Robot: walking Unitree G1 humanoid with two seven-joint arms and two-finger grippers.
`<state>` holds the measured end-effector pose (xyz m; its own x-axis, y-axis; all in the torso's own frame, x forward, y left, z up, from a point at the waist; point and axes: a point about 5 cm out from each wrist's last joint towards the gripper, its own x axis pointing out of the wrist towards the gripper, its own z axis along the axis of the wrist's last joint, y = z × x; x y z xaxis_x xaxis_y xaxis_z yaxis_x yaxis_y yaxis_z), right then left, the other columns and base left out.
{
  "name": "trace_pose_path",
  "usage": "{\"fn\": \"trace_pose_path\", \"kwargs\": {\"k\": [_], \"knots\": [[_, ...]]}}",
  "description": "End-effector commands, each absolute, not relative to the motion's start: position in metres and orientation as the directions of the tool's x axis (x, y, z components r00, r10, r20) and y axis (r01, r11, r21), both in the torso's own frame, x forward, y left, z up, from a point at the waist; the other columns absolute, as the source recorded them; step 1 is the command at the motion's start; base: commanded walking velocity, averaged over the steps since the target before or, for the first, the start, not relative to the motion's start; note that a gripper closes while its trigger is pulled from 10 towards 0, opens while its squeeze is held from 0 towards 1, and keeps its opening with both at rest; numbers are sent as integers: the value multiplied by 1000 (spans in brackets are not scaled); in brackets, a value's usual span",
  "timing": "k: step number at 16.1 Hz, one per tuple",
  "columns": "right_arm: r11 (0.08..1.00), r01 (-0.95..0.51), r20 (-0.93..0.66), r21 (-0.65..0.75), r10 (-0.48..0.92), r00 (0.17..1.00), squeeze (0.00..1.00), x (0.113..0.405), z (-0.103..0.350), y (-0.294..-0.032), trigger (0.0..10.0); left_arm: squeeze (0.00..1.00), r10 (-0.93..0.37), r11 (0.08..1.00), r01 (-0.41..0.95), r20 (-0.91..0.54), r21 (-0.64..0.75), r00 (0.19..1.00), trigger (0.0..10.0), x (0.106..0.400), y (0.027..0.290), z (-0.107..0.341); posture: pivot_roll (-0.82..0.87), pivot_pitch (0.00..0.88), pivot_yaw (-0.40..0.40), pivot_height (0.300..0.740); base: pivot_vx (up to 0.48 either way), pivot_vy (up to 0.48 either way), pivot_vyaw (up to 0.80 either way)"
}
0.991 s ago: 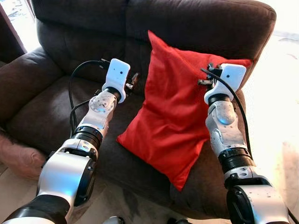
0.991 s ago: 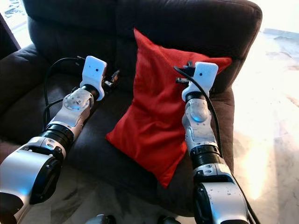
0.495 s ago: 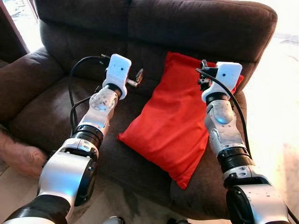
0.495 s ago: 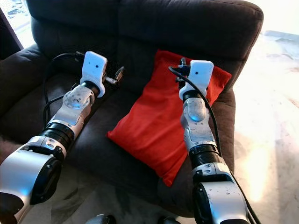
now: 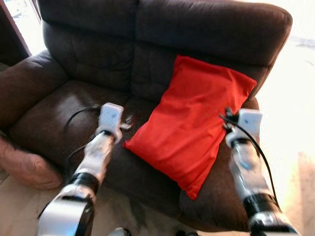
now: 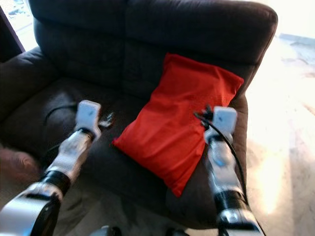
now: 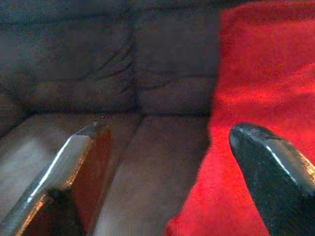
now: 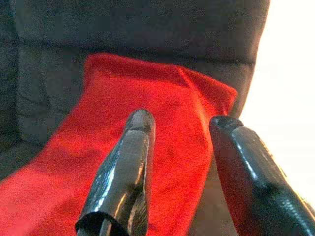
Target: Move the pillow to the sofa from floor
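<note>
I am holding both arms out low over the front of the sofa (image 5: 74, 59), and both are showing motion blur in the head views. My left tool (image 7: 167, 162) is sitting over the seat cushion, just beside the lower left corner of the pillow (image 5: 197, 118); its fingers (image 7: 74, 172) are standing wide apart with nothing between them, one over bare brown upholstery and the other over red fabric. My right tool (image 8: 179, 162) is hanging near the pillow's right edge, by the sofa's right end (image 5: 231, 196); its fingers (image 8: 128, 162) are also parted, with a clear gap and nothing gripped, pointing toward the upper part of the pillow. Neither tool is touching the pillow as far as I can tell. The pillow, red and rectangular, is lying on the right half of the sofa seat, tilted, its lower corner reaching the front edge of the cushion and its upper end leaning against the backrest (image 6: 197, 29). A black cable (image 5: 74, 120) is looping from my left wrist over the seat. At the lower left, beside the left armrest (image 5: 24, 88), a pinkish rounded shape (image 5: 24, 167) is resting at floor level; I cannot tell what it is. Bright pale floor (image 6: 285, 123) is lying to the right of the sofa.
</note>
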<state>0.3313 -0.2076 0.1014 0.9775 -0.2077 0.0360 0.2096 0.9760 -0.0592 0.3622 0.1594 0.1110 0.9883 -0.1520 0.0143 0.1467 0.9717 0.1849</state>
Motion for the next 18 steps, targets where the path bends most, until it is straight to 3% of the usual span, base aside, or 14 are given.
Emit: {"fn": "trace_pose_path", "kwargs": {"k": [1, 3, 4, 8, 13, 18], "knots": [[973, 217, -7, -84, -218, 976, 0, 324, 88, -215, 10000, 0, -91, 983, 93, -19, 160, 996, 10000, 356, 171, 100, 23, 78, -21, 740, 0, 0, 0], [964, 228, -135, -137, -246, 960, 0, 309, 54, -224, 10000, 0, -87, 976, 118, -170, 184, 982, 10000, 338, 174, 64, 17, 70, -18, 740, 0, 0, 0], [959, 236, -240, -155, -268, 933, 0, 298, 31, -228, 10000, 0, -107, 980, 147, -270, 134, 957, 10000, 323, 171, 39, 16, 67, -16, 740, 0, 0, 0], [965, 147, -443, -216, -231, 866, 0, 266, -12, -224, 10000, 0, -72, 982, 143, -464, 119, 883, 10000, 283, 173, -10, 15, 51, -17, 740, 0, 0, 0], [948, 154, -635, -278, -302, 712, 0, 207, -53, -249, 10000, 0, 22, 972, 156, -729, 176, 684, 10000, 207, 199, -67, 8, 31, -17, 740, 0, 0, 0], [955, 143, -682, -260, -287, 673, 0, 185, -66, -247, 10000, 0, 93, 974, 102, -768, 202, 633, 10000, 182, 216, -77, 11, 25, -15, 740, 0, 0, 0]]}}
